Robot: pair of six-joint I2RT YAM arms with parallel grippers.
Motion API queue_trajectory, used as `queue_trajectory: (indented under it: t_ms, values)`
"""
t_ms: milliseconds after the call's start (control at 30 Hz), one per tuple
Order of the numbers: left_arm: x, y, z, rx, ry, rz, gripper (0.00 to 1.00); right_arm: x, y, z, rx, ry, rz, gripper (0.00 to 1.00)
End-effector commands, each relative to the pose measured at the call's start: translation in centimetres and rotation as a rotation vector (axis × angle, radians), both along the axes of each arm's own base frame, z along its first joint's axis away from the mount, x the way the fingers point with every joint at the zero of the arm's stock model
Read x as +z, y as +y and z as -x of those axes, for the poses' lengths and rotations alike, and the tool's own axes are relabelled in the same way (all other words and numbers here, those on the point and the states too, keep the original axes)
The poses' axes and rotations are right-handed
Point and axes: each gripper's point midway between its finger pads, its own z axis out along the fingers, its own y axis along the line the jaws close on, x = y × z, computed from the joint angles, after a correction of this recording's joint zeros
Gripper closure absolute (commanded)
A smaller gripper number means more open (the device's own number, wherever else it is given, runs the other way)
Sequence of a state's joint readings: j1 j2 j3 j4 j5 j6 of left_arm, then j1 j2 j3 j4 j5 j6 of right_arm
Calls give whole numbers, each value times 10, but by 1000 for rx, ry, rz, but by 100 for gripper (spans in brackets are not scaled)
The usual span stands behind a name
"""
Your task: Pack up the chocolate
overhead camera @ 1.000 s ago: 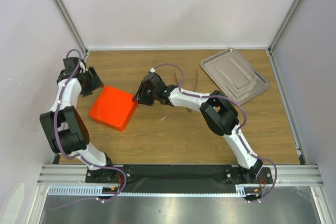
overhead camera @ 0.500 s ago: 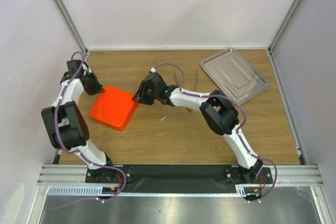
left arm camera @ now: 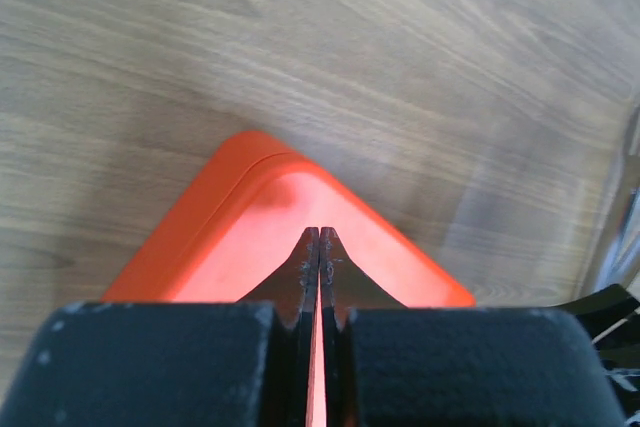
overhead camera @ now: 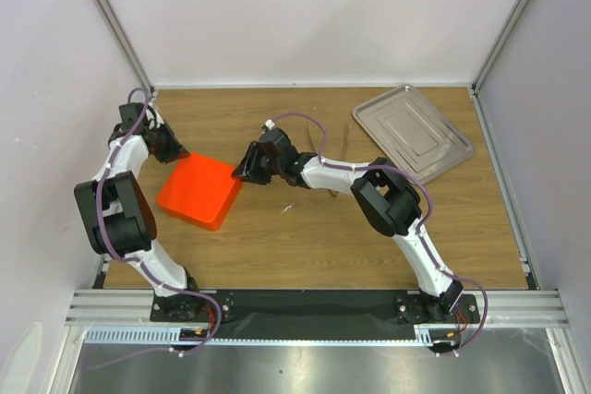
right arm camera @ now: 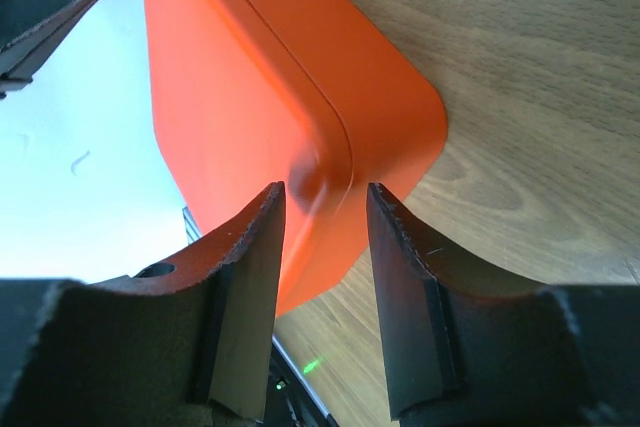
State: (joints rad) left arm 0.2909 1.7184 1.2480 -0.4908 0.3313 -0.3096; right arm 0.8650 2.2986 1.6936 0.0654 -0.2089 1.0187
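No chocolate shows in any view. The orange box (overhead camera: 199, 191) lies with its lid on, left of the table's middle. My left gripper (overhead camera: 175, 156) is at its far left corner. In the left wrist view it (left arm camera: 319, 237) is shut, with its tips over the lid (left arm camera: 270, 207) and nothing between them. My right gripper (overhead camera: 242, 173) is at the box's right corner. The right wrist view shows it (right arm camera: 325, 192) open, its fingers (right arm camera: 255, 247) standing apart, with the rounded corner of the box (right arm camera: 260, 77) just ahead of them.
A steel tray (overhead camera: 412, 132) lies at the far right of the wooden table. Thin metal tongs (overhead camera: 344, 142) lie partly behind the right arm. A small white scrap (overhead camera: 288, 208) sits on the wood near the box. Side walls stand close on both sides.
My left gripper has shut and moved in over the box's far left corner. The right gripper has stayed at the right corner, still open.
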Motion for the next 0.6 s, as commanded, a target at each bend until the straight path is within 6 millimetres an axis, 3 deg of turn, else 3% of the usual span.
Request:
queue_trajectory:
  t_ms: [0,100,200,267,400,533,567]
  values:
    - [19,-5,-12,-2,-77,18,100,8,5,-1,23,-31,-41,57]
    - [-22,6,-4,43,28,-17,100,7,6,-2,27,-30,-50,57]
    - [-44,9,2,60,67,-33,100,2,8,0,36,-20,-57,57]
    - [-45,13,3,72,67,-53,100,3,9,0,40,-22,-67,58]
    - [-23,27,-7,110,43,-97,100,4,16,4,56,-15,-97,59]
    - [14,29,-12,133,-34,-117,100,8,23,7,74,-30,-109,59]
    - [32,31,-12,142,-70,-127,100,6,25,8,80,-26,-106,59]
